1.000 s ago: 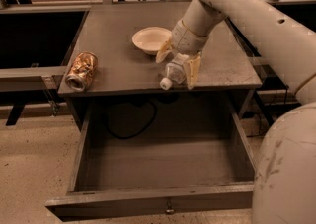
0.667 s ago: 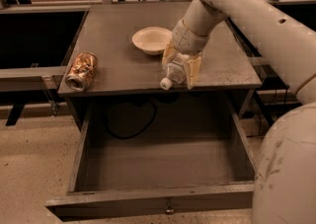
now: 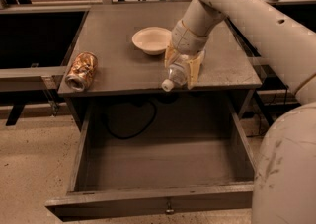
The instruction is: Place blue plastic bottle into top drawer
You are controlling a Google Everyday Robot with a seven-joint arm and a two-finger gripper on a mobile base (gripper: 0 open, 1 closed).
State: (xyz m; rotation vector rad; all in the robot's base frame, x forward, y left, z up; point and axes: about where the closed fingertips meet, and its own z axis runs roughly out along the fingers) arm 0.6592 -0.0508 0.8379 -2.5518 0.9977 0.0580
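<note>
The blue plastic bottle (image 3: 176,73) is clear with a white cap (image 3: 167,86) pointing front-left. My gripper (image 3: 183,67) is shut on it, with a yellowish finger on each side, holding it tilted just above the front edge of the grey tabletop (image 3: 118,70), right of the middle. The top drawer (image 3: 158,203) is pulled fully open below the tabletop. Its inside is bare and a small metal knob (image 3: 169,211) sits on its front panel. The bottle's cap hangs over the back of the open drawer.
A white bowl (image 3: 152,39) stands on the tabletop behind the gripper. A dented gold-brown can (image 3: 82,71) lies at the front left corner. A black cable (image 3: 131,124) hangs behind the drawer. My white arm (image 3: 256,25) reaches in from the right.
The gripper has closed on the bottle. The can, bowl and drawer have not moved.
</note>
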